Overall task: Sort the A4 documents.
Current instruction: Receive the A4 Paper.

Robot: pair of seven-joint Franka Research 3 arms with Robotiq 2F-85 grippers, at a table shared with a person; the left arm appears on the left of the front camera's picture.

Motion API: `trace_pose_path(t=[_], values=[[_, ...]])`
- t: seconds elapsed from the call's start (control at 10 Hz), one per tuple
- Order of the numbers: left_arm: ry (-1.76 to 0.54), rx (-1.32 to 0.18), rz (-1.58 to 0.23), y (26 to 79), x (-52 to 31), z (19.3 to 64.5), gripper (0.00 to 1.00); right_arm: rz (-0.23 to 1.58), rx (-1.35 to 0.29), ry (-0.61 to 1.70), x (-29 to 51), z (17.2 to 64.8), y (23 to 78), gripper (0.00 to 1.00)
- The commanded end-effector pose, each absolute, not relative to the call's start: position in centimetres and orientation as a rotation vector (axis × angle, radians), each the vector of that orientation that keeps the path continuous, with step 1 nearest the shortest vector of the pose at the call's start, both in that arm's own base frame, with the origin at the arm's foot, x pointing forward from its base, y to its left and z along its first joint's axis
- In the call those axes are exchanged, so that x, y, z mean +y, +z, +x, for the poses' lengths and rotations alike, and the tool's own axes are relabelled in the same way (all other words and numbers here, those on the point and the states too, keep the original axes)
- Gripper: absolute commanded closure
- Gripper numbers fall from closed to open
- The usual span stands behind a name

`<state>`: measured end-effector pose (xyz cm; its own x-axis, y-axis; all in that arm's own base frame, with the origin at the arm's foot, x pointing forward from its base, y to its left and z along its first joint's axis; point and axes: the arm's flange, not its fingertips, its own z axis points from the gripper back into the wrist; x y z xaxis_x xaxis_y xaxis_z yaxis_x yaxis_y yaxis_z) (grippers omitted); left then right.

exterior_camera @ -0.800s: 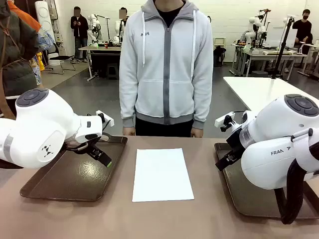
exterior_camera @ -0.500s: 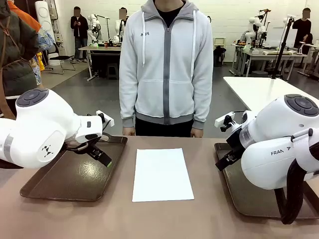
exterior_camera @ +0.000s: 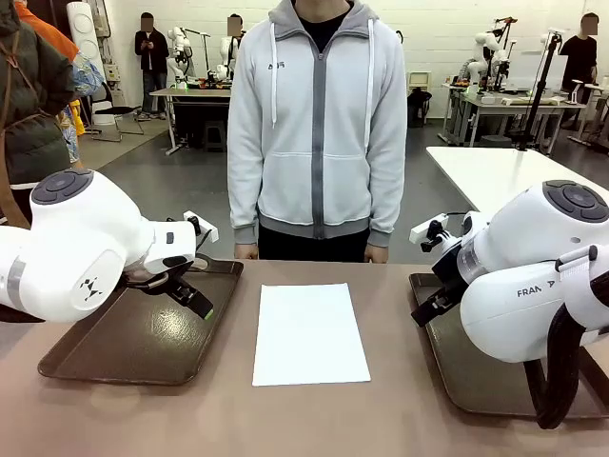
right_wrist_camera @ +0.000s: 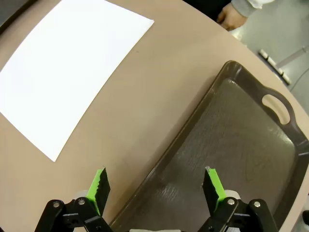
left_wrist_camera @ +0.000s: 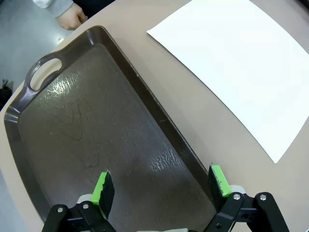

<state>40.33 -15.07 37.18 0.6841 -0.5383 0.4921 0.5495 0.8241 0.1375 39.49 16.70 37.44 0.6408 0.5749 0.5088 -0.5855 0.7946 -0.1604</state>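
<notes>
Left gripper (left_wrist_camera: 161, 182) and right gripper (right_wrist_camera: 155, 186): both with jaws wide apart, holding nothing.
My left one hangs over the left tray (left_wrist_camera: 72, 121), my right one over the rim of the right tray (right_wrist_camera: 241, 145). The A4 document (exterior_camera: 309, 333) lies flat on the table (exterior_camera: 304, 419) between the trays. On the right arm (exterior_camera: 533, 295) I read "FRAN".

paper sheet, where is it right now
Front view: the paper sheet lies flat on the table, between the left tray and the right tray, before the standing person.

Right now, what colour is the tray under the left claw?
Dark brown tray; clearest in the left wrist view.
</notes>
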Motion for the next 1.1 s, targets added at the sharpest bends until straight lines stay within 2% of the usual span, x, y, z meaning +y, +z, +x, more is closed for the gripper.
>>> trace_pose_path(t=[0.0,1.0], values=[[-0.608,-0.545,-0.022,37.18,-15.0,40.35,0.0,0.02,-0.573,0.661,16.7,39.5,37.44,0.0],[-0.608,-0.545,-0.022,37.18,-15.0,40.35,0.0,0.02,-0.573,0.661,16.7,39.5,37.44,0.0]])
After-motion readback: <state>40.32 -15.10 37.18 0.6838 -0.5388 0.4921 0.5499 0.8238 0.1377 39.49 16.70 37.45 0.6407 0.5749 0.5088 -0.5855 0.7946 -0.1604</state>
